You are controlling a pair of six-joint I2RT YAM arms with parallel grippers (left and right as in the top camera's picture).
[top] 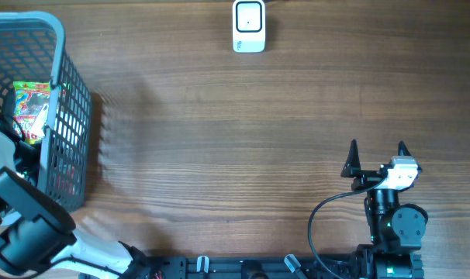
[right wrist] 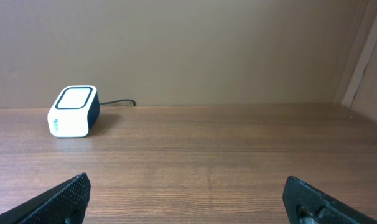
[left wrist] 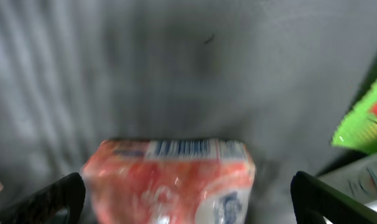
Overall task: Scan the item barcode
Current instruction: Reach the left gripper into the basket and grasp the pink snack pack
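A red-orange plastic packet (left wrist: pixel 170 180) lies on the grey basket floor in the left wrist view, its barcode (left wrist: pixel 179 148) facing up along the far edge. My left gripper (left wrist: pixel 187 190) is open and straddles the packet, with clear gaps on both sides. From overhead the left arm (top: pixel 18 221) reaches into the grey basket (top: pixel 74 101) and its fingers are hidden. The white scanner (top: pixel 249 25) stands at the far middle of the table, and the right wrist view shows this scanner (right wrist: pixel 73 111) at the left. My right gripper (top: pixel 376 149) is open and empty over bare wood (right wrist: pixel 187 193).
A green-yellow snack packet (top: pixel 32 105) also lies in the basket; its green corner (left wrist: pixel 363 121) shows at the right of the left wrist view. The basket walls close in around the left arm. The scanner's cable (right wrist: pixel 117 102) runs off behind it.
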